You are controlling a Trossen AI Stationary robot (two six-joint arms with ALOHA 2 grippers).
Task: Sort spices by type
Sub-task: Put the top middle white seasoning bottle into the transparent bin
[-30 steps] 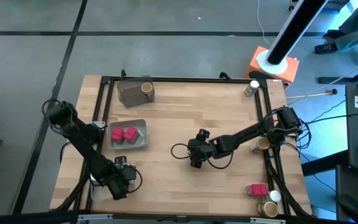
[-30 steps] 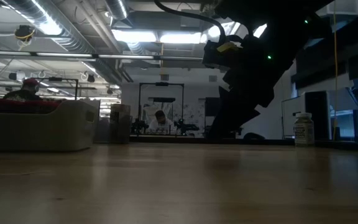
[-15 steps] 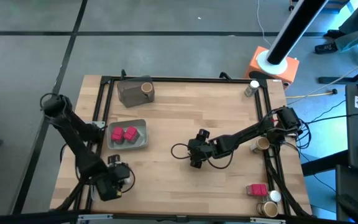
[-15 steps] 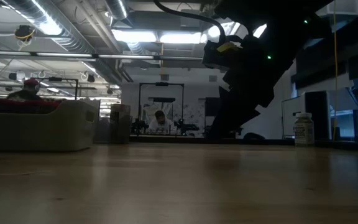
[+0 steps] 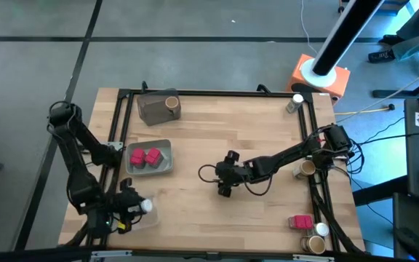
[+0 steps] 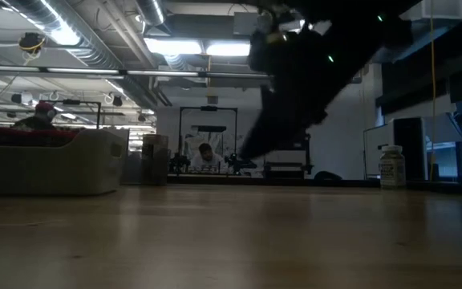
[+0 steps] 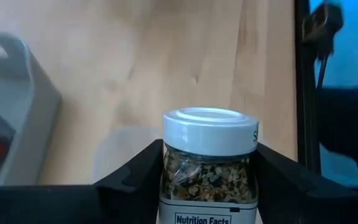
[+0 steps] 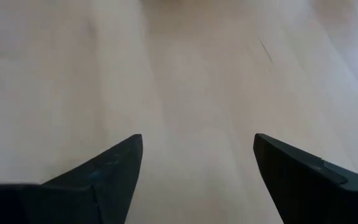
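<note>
1. Grey tray (image 5: 164, 166) holds two pink-red packets (image 5: 145, 156); keep the jar out of it.
2. Right gripper (image 5: 224, 187) hangs mid-table, fingers spread wide, empty.
3. Left gripper (image 5: 131, 209) at the near-left corner clamps a white-capped jar (image 7: 207, 163) (seasoning inside). Possibly over a clear tray there; lower level before letting go.

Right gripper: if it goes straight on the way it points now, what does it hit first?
Most likely the bare table. The right gripper stands open and empty, and its wrist view shows only wood ahead, though depth is hard to judge.
</note>
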